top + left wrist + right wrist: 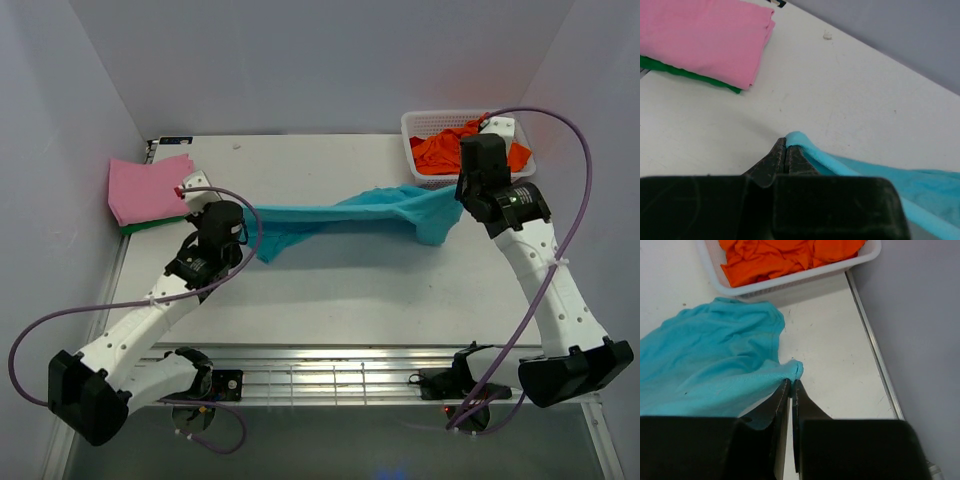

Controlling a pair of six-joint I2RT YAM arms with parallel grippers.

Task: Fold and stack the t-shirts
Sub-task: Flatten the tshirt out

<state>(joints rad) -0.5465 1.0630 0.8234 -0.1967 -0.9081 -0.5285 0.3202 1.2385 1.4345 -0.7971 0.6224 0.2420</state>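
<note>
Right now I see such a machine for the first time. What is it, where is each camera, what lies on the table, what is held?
Two robot arms with two-finger grippers. One camera looks down from above; one sits on each wrist. The left gripper and the right gripper are each shut on an end of the teal t-shirt, stretched between them. On the table a folded pink t-shirt lies on a green t-shirt; an orange t-shirt lies in the white basket.

Plain turquoise t-shirt [340,215] across the white worktop [330,290]. At ten o'clock, a plain pink t-shirt [148,188] on a green t-shirt [685,74]. At one o'clock, an orange t-shirt [780,257] in a white lattice basket [790,281].
</note>
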